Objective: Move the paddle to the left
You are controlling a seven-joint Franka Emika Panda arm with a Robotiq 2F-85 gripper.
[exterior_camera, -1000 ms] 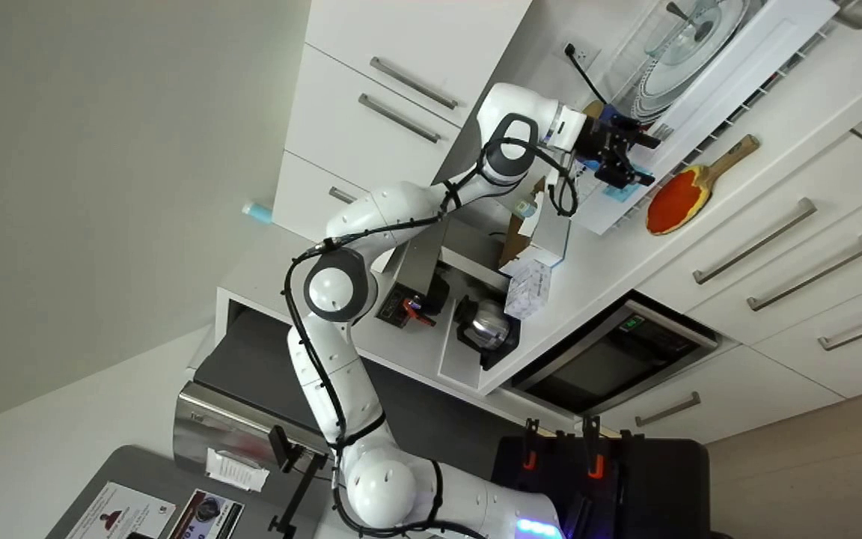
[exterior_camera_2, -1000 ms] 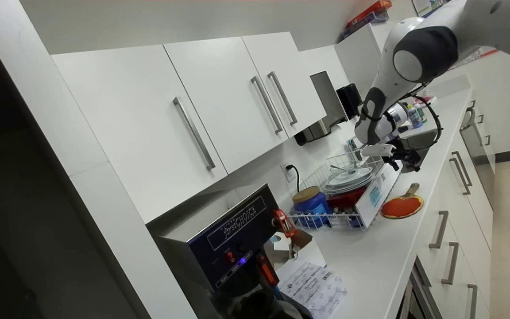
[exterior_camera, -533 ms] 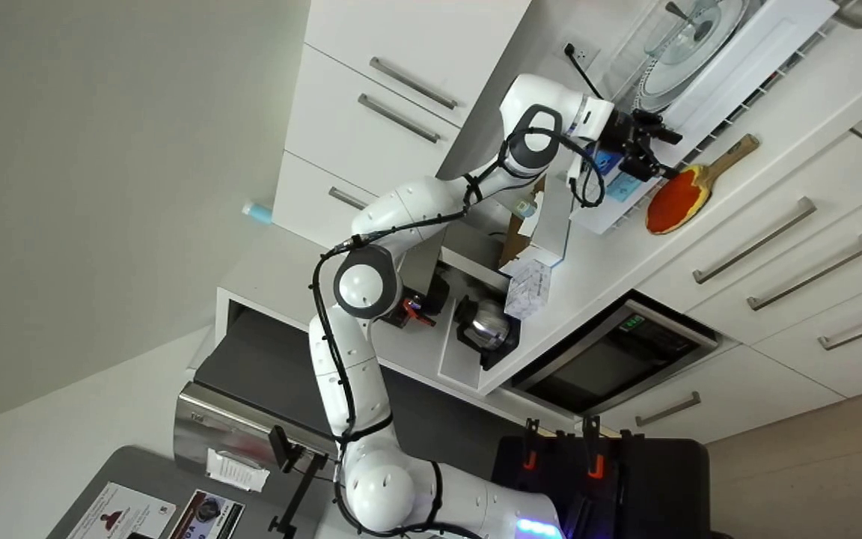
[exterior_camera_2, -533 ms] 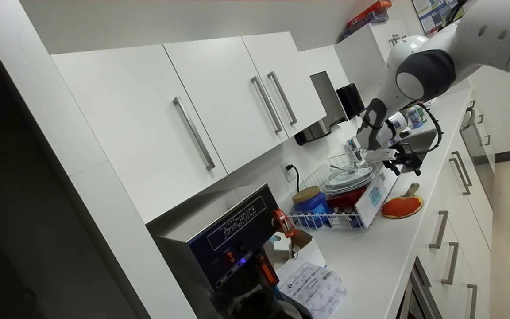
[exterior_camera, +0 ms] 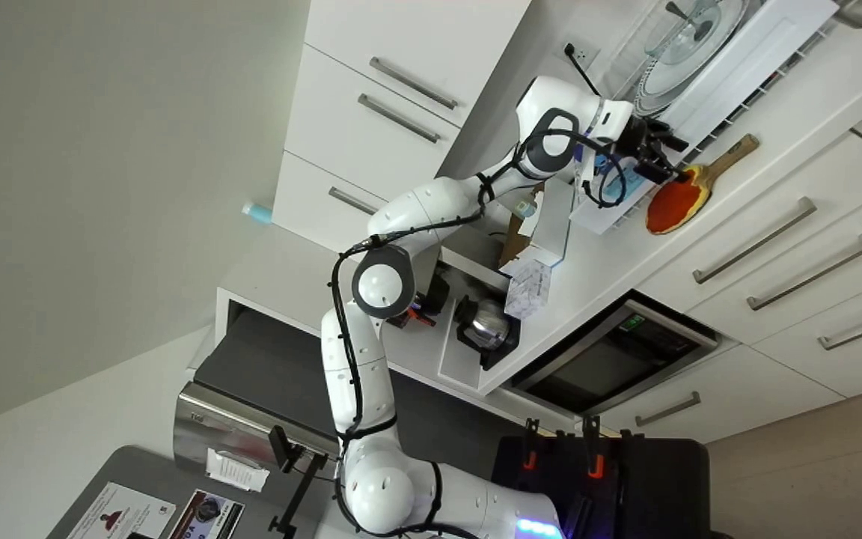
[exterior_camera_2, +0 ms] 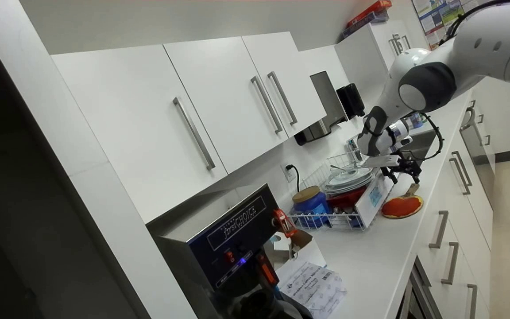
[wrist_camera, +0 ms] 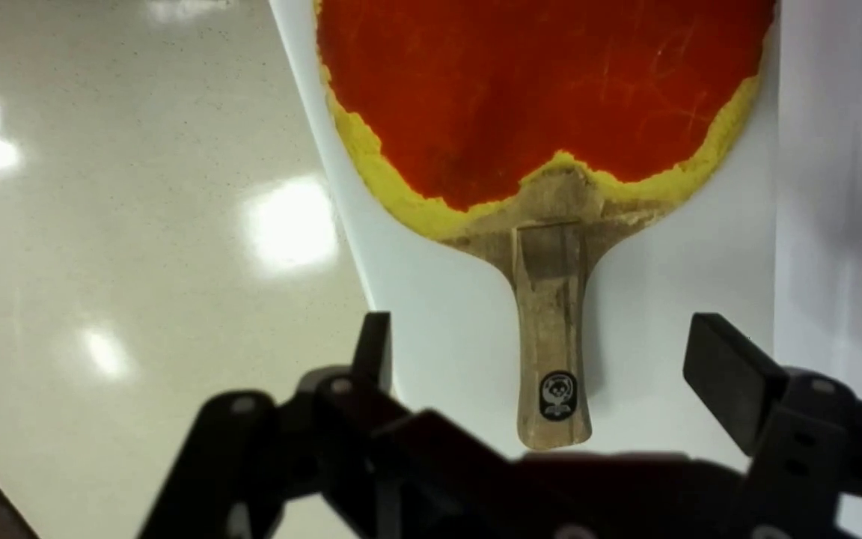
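Note:
The paddle lies flat on the white counter, with an orange-red face, yellow edge and light wooden handle. It shows in both exterior views (exterior_camera: 675, 202) (exterior_camera_2: 402, 207), and its handle points straight down in the wrist view (wrist_camera: 551, 299). My gripper (wrist_camera: 543, 329) is open and empty. In the wrist view its fingers stand apart on either side of the handle, touching neither side. In both exterior views the gripper (exterior_camera: 682, 159) (exterior_camera_2: 405, 180) is above the handle. In an exterior view it hides part of the handle's end. The paddle's far rim is cut off in the wrist view.
A wire dish rack (exterior_camera_2: 337, 220) with plates (exterior_camera_2: 348, 179), a blue jar (exterior_camera_2: 312, 206) and a white panel (exterior_camera: 745, 71) stands right beside the paddle. The counter's front edge runs close along its other side. A patterned box (exterior_camera: 528, 288) stands further along the counter (exterior_camera_2: 361, 261).
My gripper has moved down and closer to the paddle's handle, and the arm has shifted right in an exterior view. The paddle has not moved.

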